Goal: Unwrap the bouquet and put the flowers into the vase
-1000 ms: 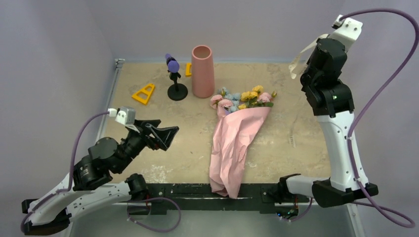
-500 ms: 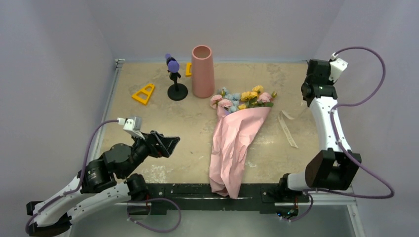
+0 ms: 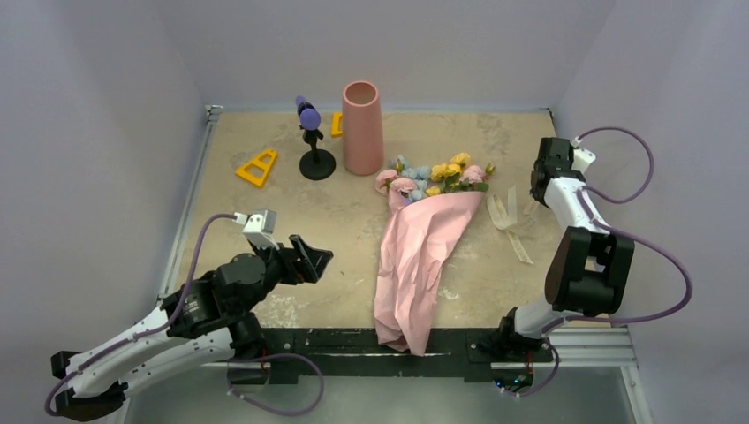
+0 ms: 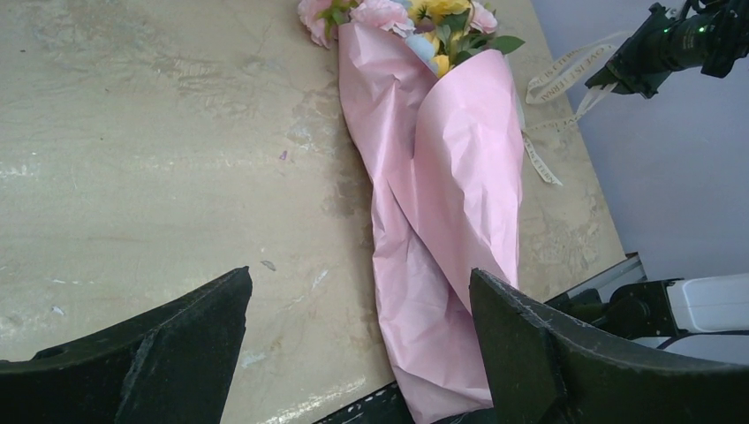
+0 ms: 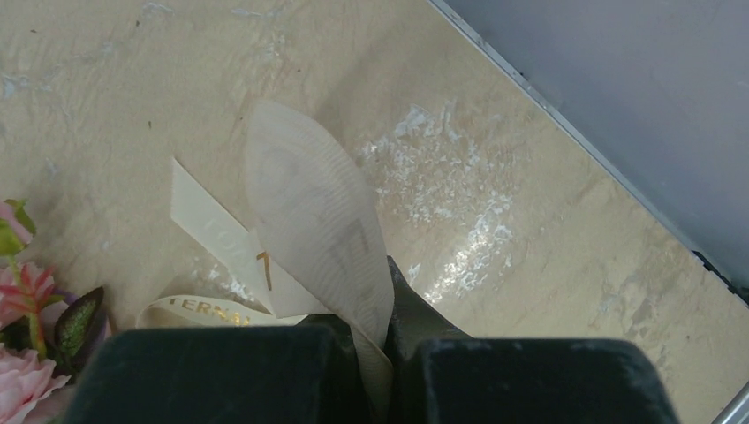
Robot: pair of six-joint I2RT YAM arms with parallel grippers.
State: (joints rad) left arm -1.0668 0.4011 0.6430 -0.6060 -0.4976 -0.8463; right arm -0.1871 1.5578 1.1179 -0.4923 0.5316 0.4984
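Found the bouquet (image 3: pixel 424 256) flat at the centre of the table (image 3: pixel 265 203), long axis running 12 to 6 o'clock, flowers (image 3: pixel 433 177) at the 12 end just beside the vase (image 3: pixel 362 128), paper tail overhanging the near edge at 6. Noted the left gripper (image 3: pixel 311 256) at 9 o'clock of the wrap, jaws wide apart and empty, wrap lying at its 3 o'clock, no contact. Noted the right gripper (image 5: pixel 375 344) at 2 o'clock, jaws pinched together on the cream ribbon (image 3: pixel 510 216), beside the paper, not around it. Judged the left arm nearer; expect approach across the axis, mid-wrap.
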